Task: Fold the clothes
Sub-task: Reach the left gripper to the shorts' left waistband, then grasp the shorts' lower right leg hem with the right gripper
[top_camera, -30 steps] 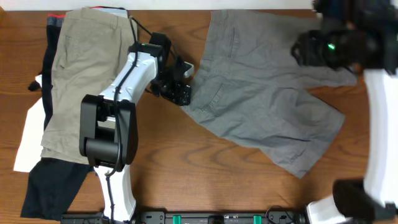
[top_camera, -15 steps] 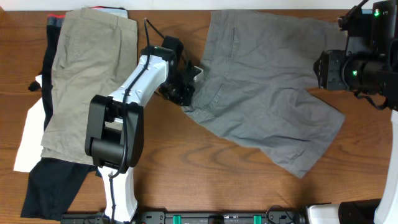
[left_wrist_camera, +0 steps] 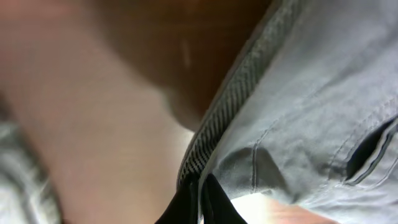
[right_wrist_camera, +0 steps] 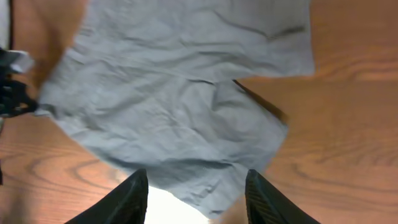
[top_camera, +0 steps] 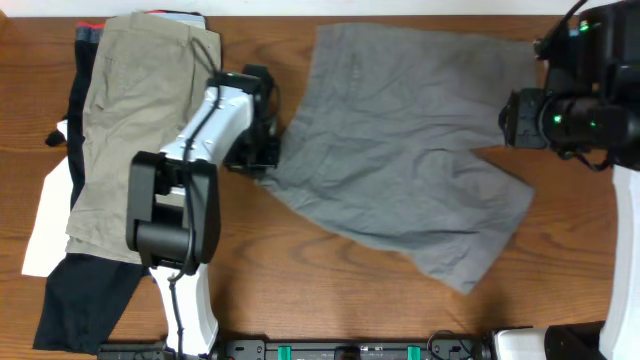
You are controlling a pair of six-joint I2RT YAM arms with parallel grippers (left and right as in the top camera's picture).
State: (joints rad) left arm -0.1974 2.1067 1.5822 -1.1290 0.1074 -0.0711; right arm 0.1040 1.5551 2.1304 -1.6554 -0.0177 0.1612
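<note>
Overhead, the grey shorts [top_camera: 400, 150] are seen spread flat and wrinkled on the wooden table [top_camera: 300, 290], covering the middle and the right of its far half, with the waist edge turned to the left and the two legs running off to the right, one toward the far right corner and the other slanting to the near right. The near-left corner of the waist is met by the left gripper [top_camera: 268, 158], which is reached across from the left arm's base at the near edge. On the left wrist view the two dark fingertips [left_wrist_camera: 186, 208] are shown pressed together with almost no gap, and the edge of the shorts is pinched between them where the darker, ribbed waistband [left_wrist_camera: 227, 106] is folded outward; a stitched slit is seen in the cloth just to the right, and much of the rest of that view is blurred. The right gripper [right_wrist_camera: 198, 196] is shown on its own wrist view with the fingers held wide apart and nothing between them, raised above the shorts and apart from the cloth, over the leg end. At the left of the table, well apart from the grey pair, khaki shorts [top_camera: 130, 120] are laid over a black garment [top_camera: 80, 300] and a white garment [top_camera: 45, 225], whose edges are left showing at the near left
</note>
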